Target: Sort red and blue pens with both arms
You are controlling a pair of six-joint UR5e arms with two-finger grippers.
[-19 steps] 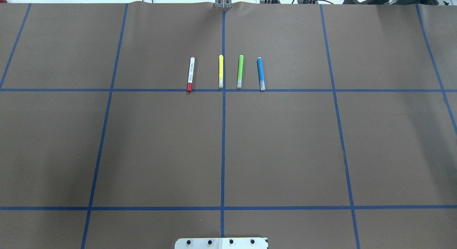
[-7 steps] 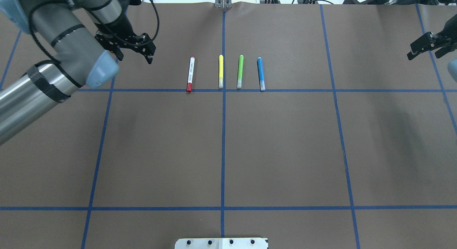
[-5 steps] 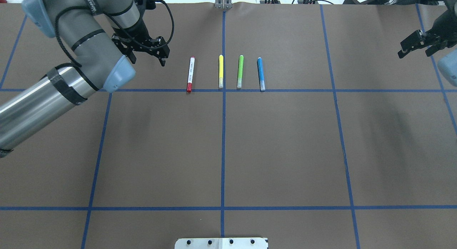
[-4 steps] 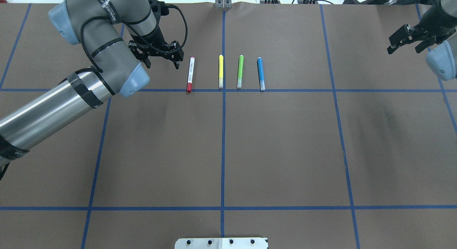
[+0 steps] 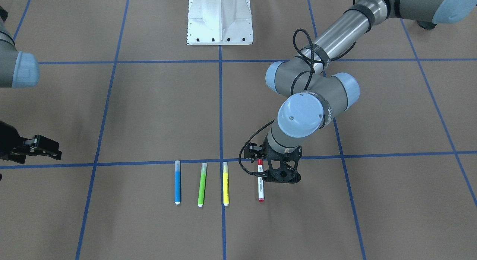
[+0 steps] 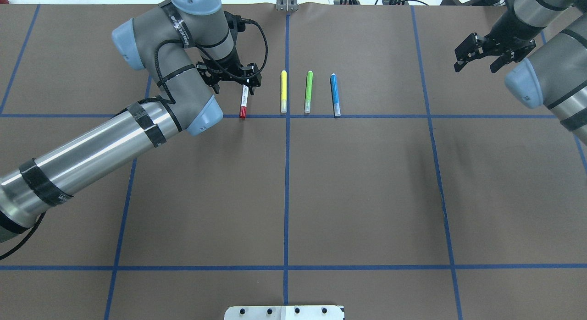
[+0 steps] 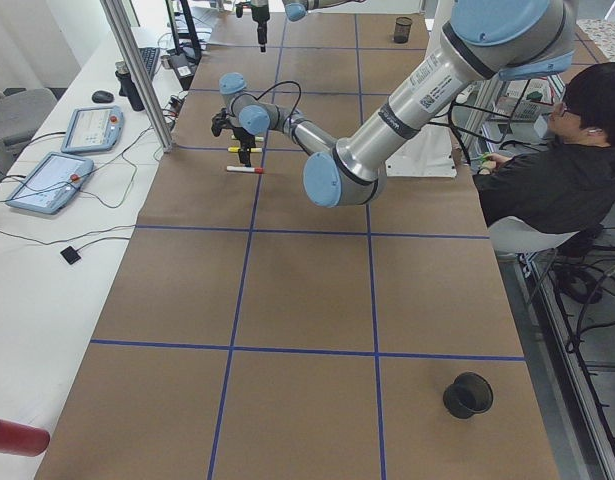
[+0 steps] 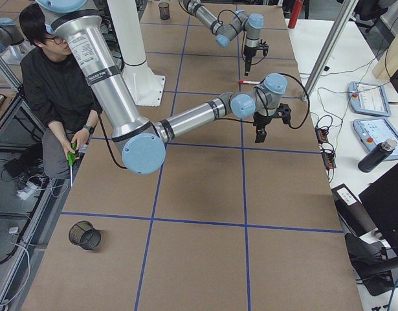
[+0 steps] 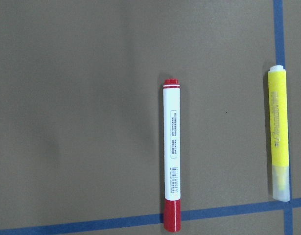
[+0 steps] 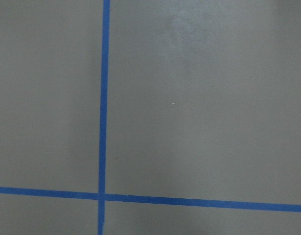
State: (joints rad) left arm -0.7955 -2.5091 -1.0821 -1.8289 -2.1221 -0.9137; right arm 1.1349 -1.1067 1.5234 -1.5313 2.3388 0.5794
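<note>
The white-barrelled marker with a red cap [image 6: 244,102] lies flat on the brown paper-covered counter [image 6: 357,182]. In the overhead view its long axis runs almost 12 to 6, with the cap at 6 on a blue tape line [image 6: 390,116]. That view hides its 12 o'clock end beneath the left gripper [image 6: 235,88]. The left wrist view shows the whole marker, label included, but no fingers. Overhead, those fingers are spread above the marker's far end. The slim blue-barrelled pen with a translucent cap [image 6: 335,95] lies at the marker's 3 o'clock, roughly parallel, cap also at 6. A yellow pen [image 6: 283,91] and a green pen [image 6: 308,91] lie between them. The right gripper [image 6: 477,65], fingers spread, hangs well apart at the blue pen's 2 o'clock.
</note>
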